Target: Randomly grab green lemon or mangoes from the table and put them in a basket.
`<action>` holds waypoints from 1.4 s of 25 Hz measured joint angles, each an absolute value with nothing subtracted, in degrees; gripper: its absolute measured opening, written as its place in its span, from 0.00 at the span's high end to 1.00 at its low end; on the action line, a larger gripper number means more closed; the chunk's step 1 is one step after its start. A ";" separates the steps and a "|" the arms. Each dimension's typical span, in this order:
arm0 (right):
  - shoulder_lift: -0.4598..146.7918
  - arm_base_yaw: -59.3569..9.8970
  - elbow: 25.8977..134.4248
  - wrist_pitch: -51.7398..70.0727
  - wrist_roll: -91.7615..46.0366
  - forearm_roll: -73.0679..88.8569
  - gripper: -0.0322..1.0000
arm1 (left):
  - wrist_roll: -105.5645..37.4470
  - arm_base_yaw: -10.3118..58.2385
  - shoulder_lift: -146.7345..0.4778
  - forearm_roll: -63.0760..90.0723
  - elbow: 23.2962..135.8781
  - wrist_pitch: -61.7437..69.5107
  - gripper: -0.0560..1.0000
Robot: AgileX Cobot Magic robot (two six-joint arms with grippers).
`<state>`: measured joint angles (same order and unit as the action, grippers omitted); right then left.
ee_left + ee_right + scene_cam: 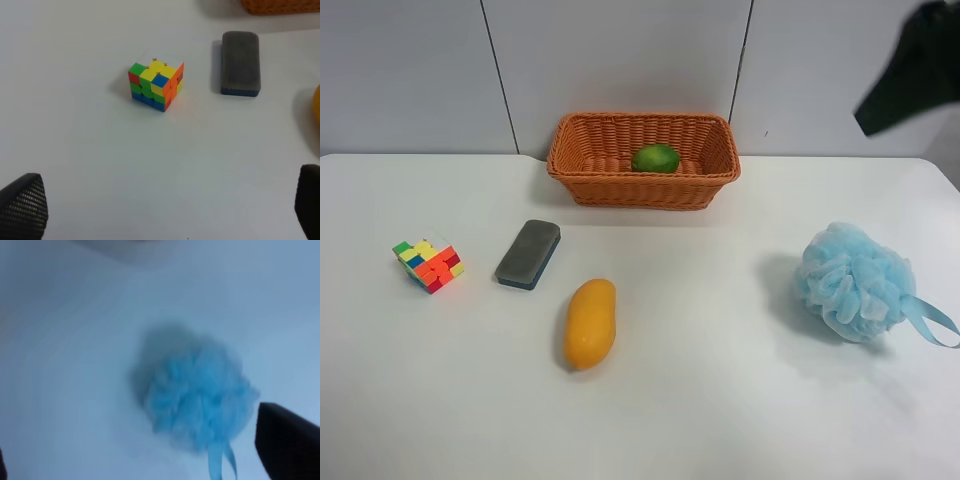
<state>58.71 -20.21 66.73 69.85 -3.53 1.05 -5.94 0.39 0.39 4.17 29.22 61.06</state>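
Observation:
The green lemon (656, 158) lies inside the orange-brown wicker basket (580, 165) at the back of the white table (720, 400). The yellow-orange mango (590, 323) lies on the table in front of the basket; its edge shows in the left wrist view (317, 102). My left gripper (165, 205) is open and empty, above the table near the cube, and does not show in the exterior view. My right gripper (131, 452) is open and empty, high above the blue pouf; its arm is a dark blur (912, 68) at the exterior view's upper right.
A multicoloured puzzle cube (428, 265) (156, 85) sits at the exterior view's left. A grey block eraser (528, 254) (241, 63) lies between the cube and the mango. A blue mesh bath pouf (855, 282) (197, 400) with a ribbon sits at the right.

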 joint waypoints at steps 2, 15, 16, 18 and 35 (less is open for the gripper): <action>50.81 -20.21 59.08 69.85 -3.53 1.05 0.01 | -5.94 0.39 0.39 4.17 29.22 61.06 0.01; 9.15 -20.21 29.08 63.42 -2.93 1.05 0.01 | -5.94 0.39 0.39 4.17 29.22 61.06 0.01; 7.89 -20.21 28.50 62.70 -2.93 1.05 0.01 | -5.94 0.39 0.39 4.17 29.22 61.06 0.01; 5.90 -20.21 28.21 61.63 -2.93 1.05 0.01 | -5.94 0.39 0.39 4.17 29.22 61.06 0.01; 5.27 -14.58 28.18 61.10 -2.93 1.07 0.01 | -5.94 0.39 0.39 4.17 29.22 61.06 0.01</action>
